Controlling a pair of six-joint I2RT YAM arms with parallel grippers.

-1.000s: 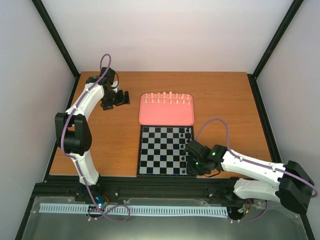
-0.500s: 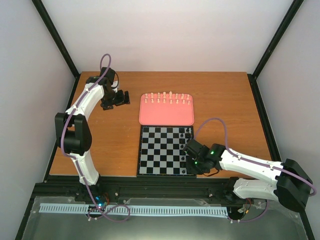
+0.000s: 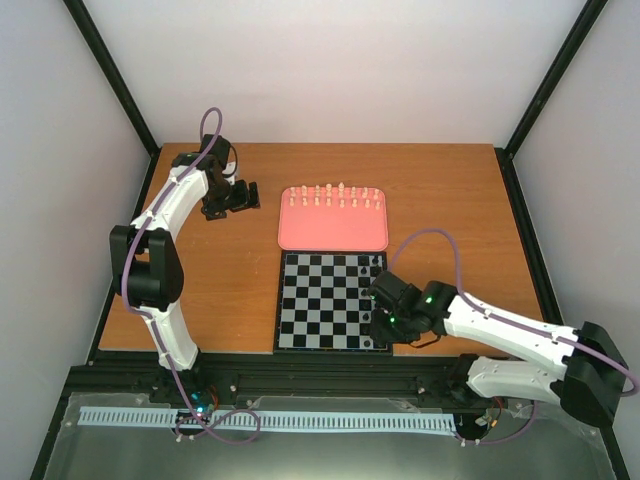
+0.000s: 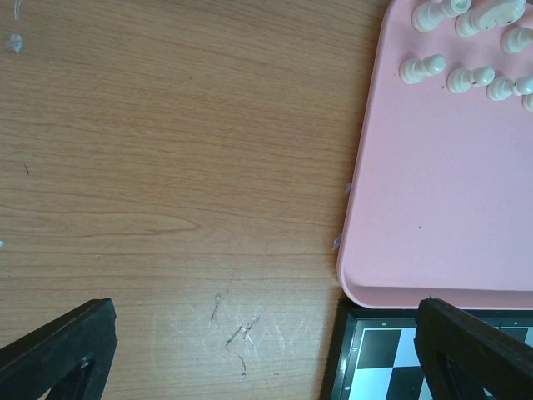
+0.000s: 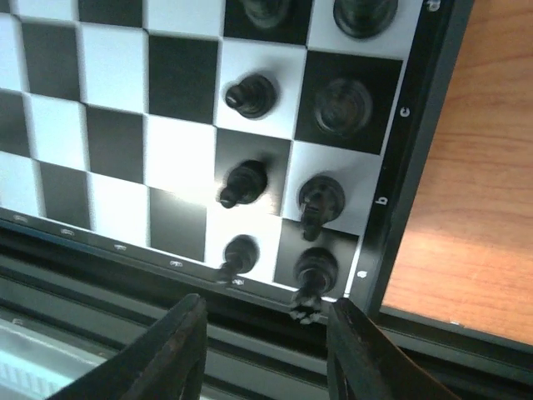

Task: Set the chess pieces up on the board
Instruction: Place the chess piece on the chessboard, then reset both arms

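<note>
The board point(image 3: 320, 300) lies in front of the pink tray point(image 3: 335, 236). Black chess pieces point(image 3: 373, 268) stand in its two right-hand columns. In the right wrist view several of them point(image 5: 248, 182) stand upright, one point(image 5: 315, 271) on the near corner square. My right gripper point(image 5: 268, 307) hovers just above that corner, open, with nothing between its fingers point(image 5: 187, 350). The cream-white pieces point(image 3: 335, 197) stand in rows on the tray's far side, some point(image 4: 423, 68) showing in the left wrist view. My left gripper point(image 4: 266, 307) is open over bare table left of the tray point(image 4: 441, 208).
The board's dark border point(image 5: 400, 192) meets the wooden table point(image 5: 475, 167) on the right and the table's black front rail point(image 3: 300, 375) below. In the top view the left gripper point(image 3: 228, 197) sits at the back left, away from the board.
My right gripper has gone from shut to open and let go of a black piece at the board's near right corner. It has shifted slightly toward the board's middle. The left arm has not moved.
</note>
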